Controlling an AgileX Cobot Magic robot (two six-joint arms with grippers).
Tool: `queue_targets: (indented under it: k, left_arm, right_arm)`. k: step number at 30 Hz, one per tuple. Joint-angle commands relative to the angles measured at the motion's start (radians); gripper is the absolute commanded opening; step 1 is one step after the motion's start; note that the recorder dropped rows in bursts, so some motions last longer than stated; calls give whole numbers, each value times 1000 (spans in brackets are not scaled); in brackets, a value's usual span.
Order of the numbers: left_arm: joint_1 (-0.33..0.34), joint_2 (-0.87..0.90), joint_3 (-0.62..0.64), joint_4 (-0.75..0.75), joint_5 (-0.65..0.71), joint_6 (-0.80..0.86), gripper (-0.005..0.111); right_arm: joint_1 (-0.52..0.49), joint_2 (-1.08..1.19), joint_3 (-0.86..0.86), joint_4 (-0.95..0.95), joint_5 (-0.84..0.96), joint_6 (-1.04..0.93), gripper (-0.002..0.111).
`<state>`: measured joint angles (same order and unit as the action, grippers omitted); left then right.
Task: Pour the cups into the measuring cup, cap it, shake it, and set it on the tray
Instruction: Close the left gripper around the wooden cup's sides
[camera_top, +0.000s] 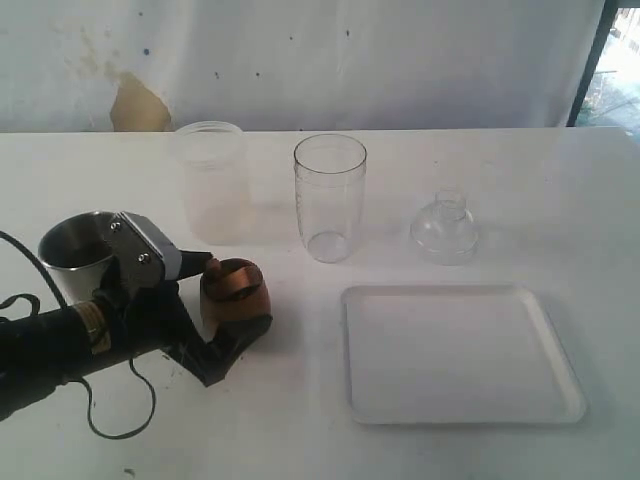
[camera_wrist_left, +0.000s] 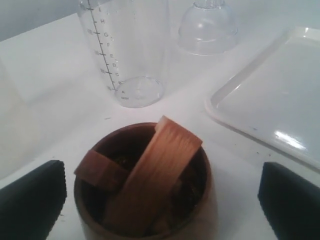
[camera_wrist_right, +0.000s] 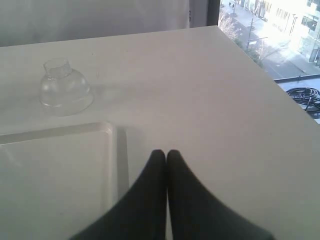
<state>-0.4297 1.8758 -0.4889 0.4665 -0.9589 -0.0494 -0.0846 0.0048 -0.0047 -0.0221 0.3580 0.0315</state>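
Note:
The small brown wooden cup (camera_top: 232, 290) stands on the table with flat wooden strips (camera_wrist_left: 150, 175) inside it. My left gripper (camera_top: 225, 310) is open around it, one finger (camera_wrist_left: 30, 200) on each side with a gap to the cup wall. The steel tumbler (camera_top: 78, 250) stands behind the left arm. Farther back are the frosted cup (camera_top: 210, 180) and the clear measuring cup (camera_top: 329, 198), which is upright and uncapped. The white tray (camera_top: 460, 350) lies at the right. My right gripper (camera_wrist_right: 166, 155) is shut on nothing, well above the table beside the tray's rim (camera_wrist_right: 107, 130), and is out of the exterior view.
A small clear dome lid (camera_top: 445, 228) sits behind the tray, to the right of the measuring cup. The table's far right edge (camera_wrist_right: 260, 65) borders a window. A black cable (camera_top: 120, 420) trails under the left arm.

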Motion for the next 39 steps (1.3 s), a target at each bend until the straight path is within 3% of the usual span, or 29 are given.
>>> queue_targets:
  k: [1,9,25,39]
  left_arm:
    - [-2,-1,-34,11,57,5,105]
    - [-2,-1,-69,37,175,5,105]
    - [-2,-1,-71,73,120,-21,105]
    - [-2,19,-124,73,173,-28,105]
  right_arm:
    - [3,-5,5,-3,-8,-9,0]
    - [3,-5,5,-3,-8,-9,0]
    - [3,-5,5,-3,-8,-9,0]
    - [3,-5,5,-3,-8,-9,0]
